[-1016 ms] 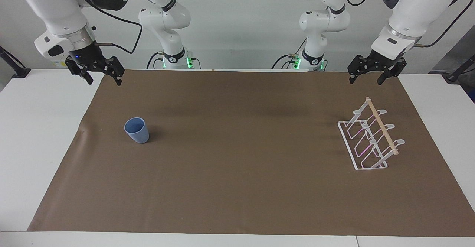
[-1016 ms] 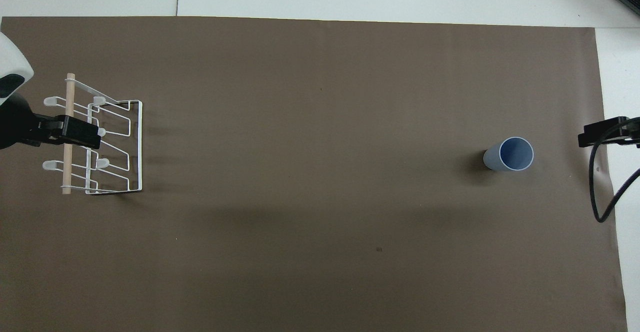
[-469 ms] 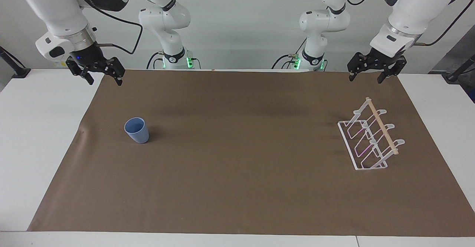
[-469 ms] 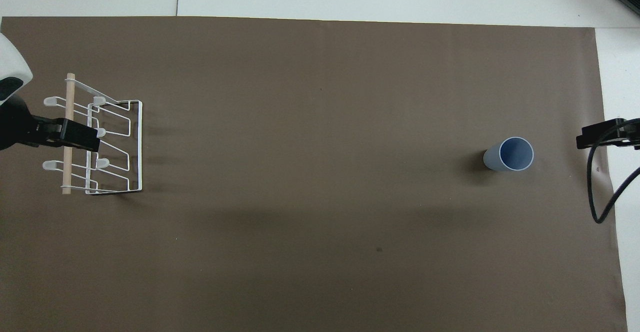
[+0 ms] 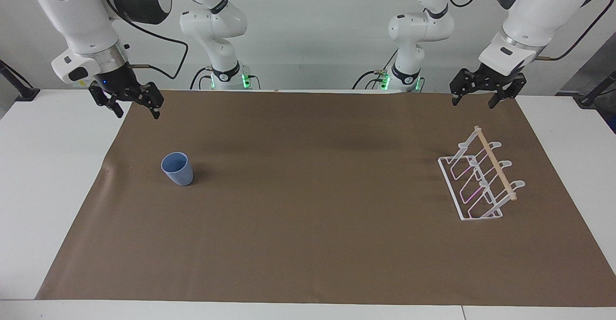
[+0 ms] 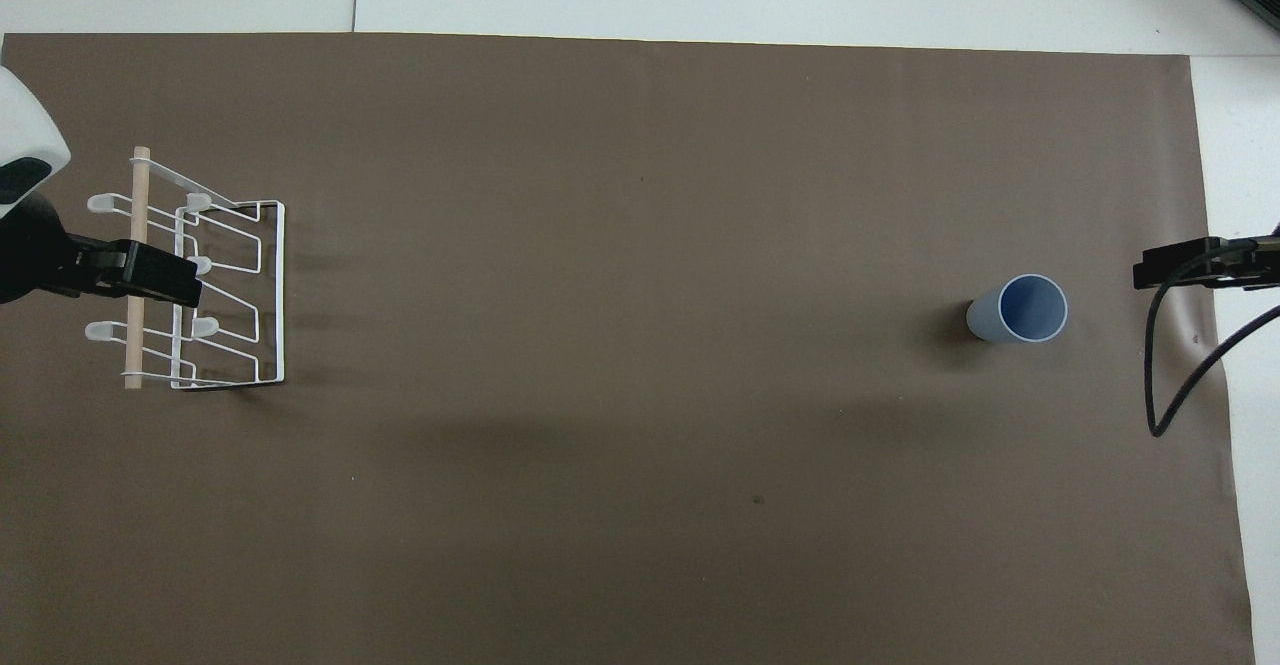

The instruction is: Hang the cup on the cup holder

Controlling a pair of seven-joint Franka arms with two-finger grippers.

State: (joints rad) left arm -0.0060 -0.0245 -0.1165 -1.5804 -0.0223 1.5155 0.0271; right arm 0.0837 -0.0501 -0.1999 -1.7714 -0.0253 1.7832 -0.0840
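Cup (image 5: 177, 168): small light-blue tumbler, no handle, tapered w/ wider rim, matte; stands upright, mouth up, on brown mat (image 5: 308, 243) toward right arm's end. Cup holder (image 5: 481, 175): white wire rack, slanted looped prongs, pale wooden dowel on top; toward left arm's end, well apart from cup. Right gripper (image 5: 134, 110) raised over mat edge, fingers apart, empty. Left gripper (image 5: 474, 99) raised, fingers apart, empty.

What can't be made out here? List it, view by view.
Overhead view: the left gripper hangs over the middle of the cup holder and hides the wires under it. The right gripper is cut off by the edge, and only a tip shows.
Facing view: the right arm and left arm run off the top edge. The cup holder's thin wires overlap, so the prong count is unclear.
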